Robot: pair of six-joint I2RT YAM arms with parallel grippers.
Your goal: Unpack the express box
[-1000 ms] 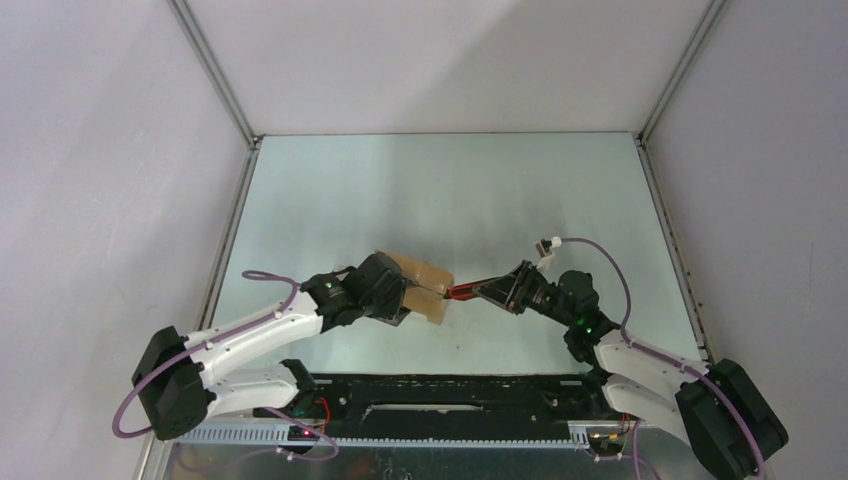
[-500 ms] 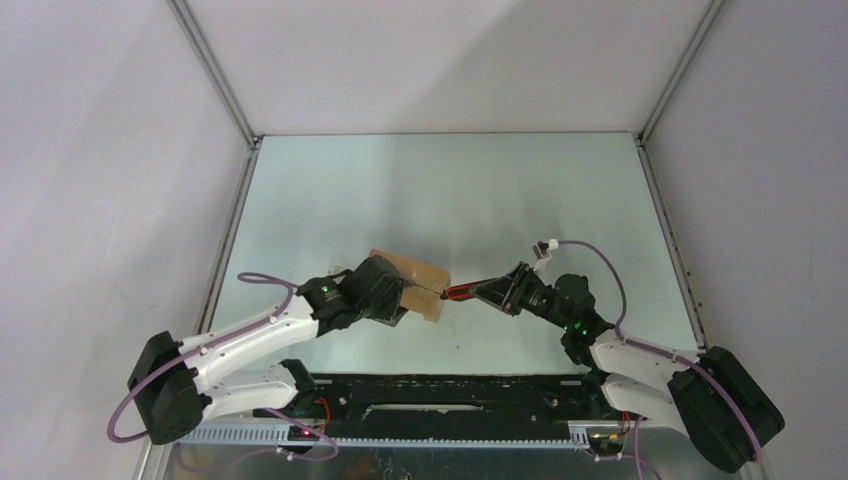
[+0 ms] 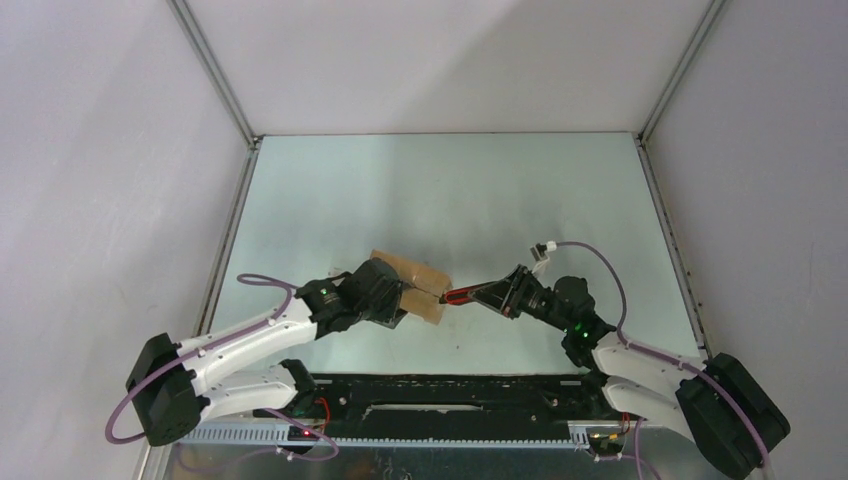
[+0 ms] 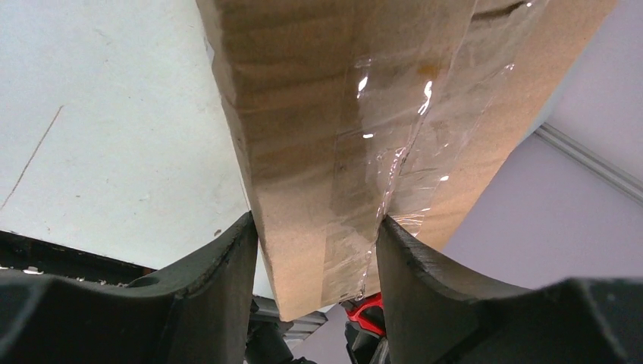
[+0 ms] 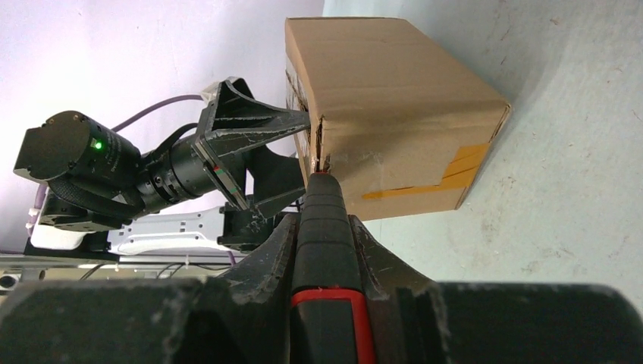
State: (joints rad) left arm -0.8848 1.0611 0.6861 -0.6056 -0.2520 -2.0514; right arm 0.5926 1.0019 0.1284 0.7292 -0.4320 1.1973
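The express box, a small brown carton with clear tape over its seam, sits tilted near the table's middle. My left gripper is shut on it from the left; in the left wrist view the box fills the gap between both fingers. My right gripper is shut on a red-and-black utility knife. In the right wrist view the knife points at the box, and its tip touches the end seam beside the left gripper's fingers.
The pale green table stretches behind the box to grey walls with metal corner rails. Both arm bases sit on the black rail at the near edge. Yellow tape marks one box side.
The right wrist has eased slightly left and nearer, with the knife tip still at the box seam. The left arm has shifted a little; the box stays gripped.
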